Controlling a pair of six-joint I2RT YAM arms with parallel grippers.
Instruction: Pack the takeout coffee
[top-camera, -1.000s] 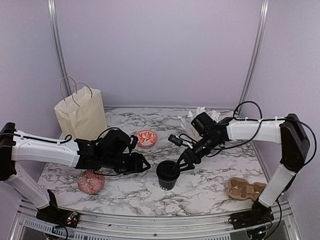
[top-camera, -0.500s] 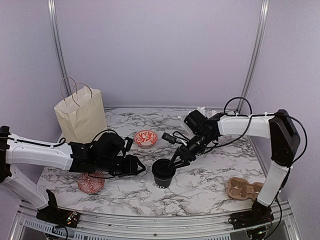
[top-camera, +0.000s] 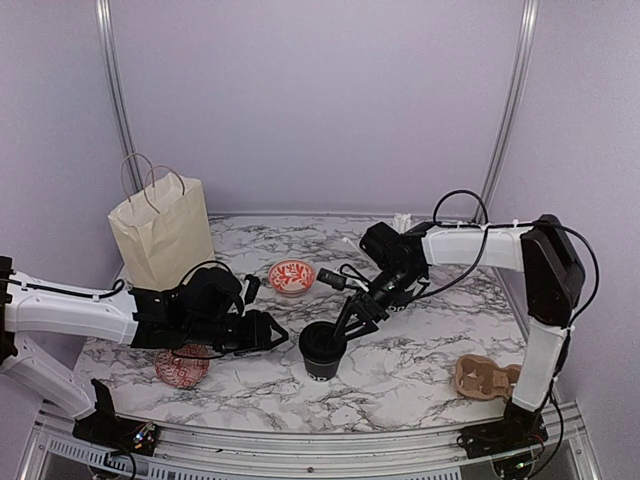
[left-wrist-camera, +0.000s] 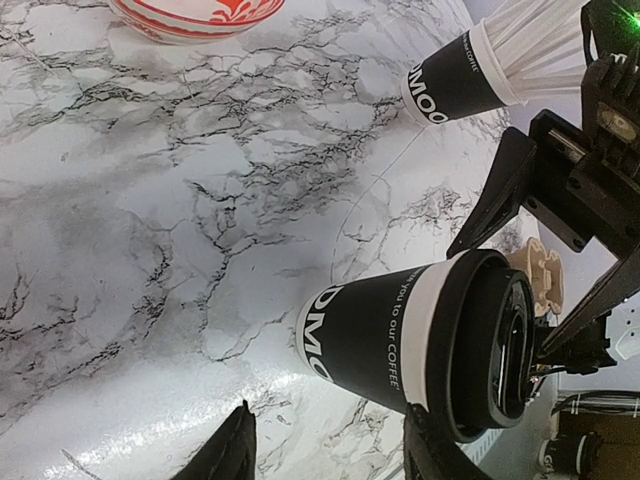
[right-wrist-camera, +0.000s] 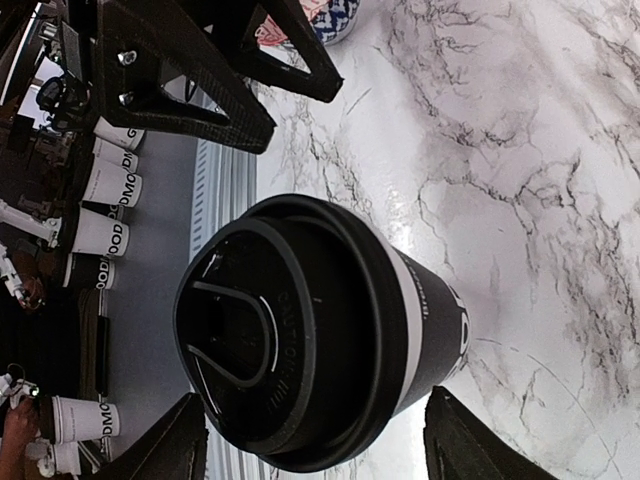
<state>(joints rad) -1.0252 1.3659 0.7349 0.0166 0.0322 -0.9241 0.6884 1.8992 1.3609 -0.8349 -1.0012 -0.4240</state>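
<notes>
Marble-patterned table (top-camera: 420, 385), white with grey veining, sits in a small booth of pale lilac walls (top-camera: 320, 100), with a metal pole (top-camera: 113, 90) running up each back corner. Standing at the arms' end and reading the tabletop as a clock, a cream paper bag (top-camera: 165, 235) with looped handles stands upright at ten o'clock. A red-and-white bowl (top-camera: 292, 277) sits just inside eleven. A second patterned bowl (top-camera: 182, 365) lies at eight, partly under the left arm. A cardboard carrier (top-camera: 490, 378) lies at four, and a black cup of white straws (left-wrist-camera: 460, 80) stands far back at one.

The takeout cup (top-camera: 322, 352) stands upright near the table's centre, a touch toward six, with its black lid (right-wrist-camera: 250, 330) seated on top.

The right gripper (top-camera: 343, 330) reaches in from two o'clock, its fingers spread wide on either side of the lid. It has nothing clamped, and I cannot tell whether either finger touches the cup. The left gripper (top-camera: 272, 333) sits low at the cup's nine o'clock, jaws parted and empty, just beside the cup wall.
</notes>
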